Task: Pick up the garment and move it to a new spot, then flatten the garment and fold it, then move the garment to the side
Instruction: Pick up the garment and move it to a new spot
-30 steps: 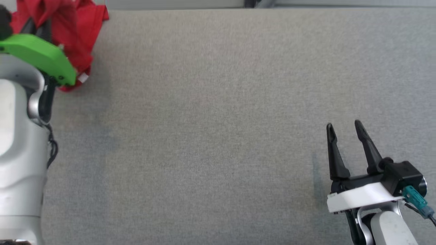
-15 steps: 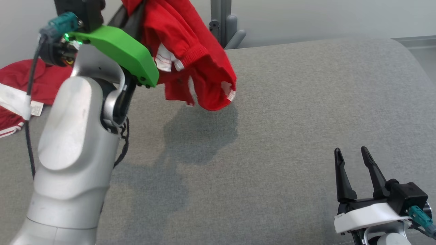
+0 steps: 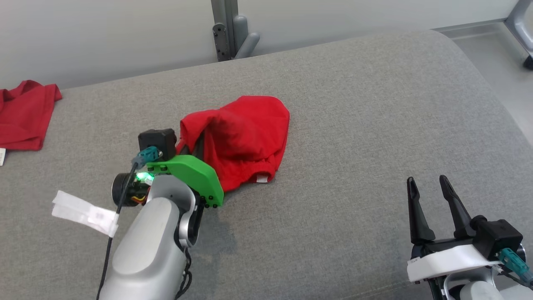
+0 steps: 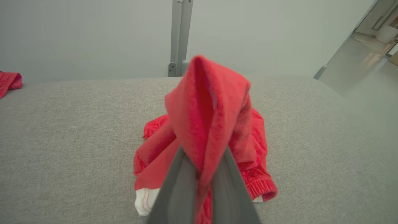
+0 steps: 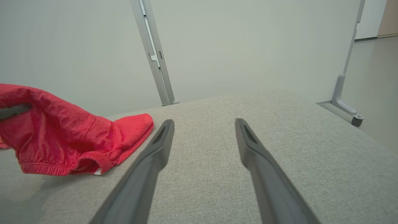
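A crumpled red garment (image 3: 241,137) with a white hem tag lies near the middle of the grey padded table (image 3: 354,125). My left gripper (image 3: 199,143) is shut on a raised fold of it; in the left wrist view that fold of the garment (image 4: 205,115) drapes over the left gripper (image 4: 203,165), whose tips are hidden by cloth. The garment's lower part rests on the table. Well to the right, near the front edge, my right gripper (image 3: 427,181) stands open and holds nothing. In the right wrist view the right gripper (image 5: 203,123) points across the table, the garment (image 5: 68,140) at its left.
A second red garment (image 3: 23,112) lies at the table's far left edge. A grey post (image 3: 227,27) stands behind the table. The table's rounded right end drops to the floor (image 3: 499,62). A white paper tag (image 3: 85,212) hangs from my left arm's cable.
The head camera has shifted. The left gripper has come down with the garment, from hanging in the air at upper left to resting partly on the table's middle. The right gripper stays open.
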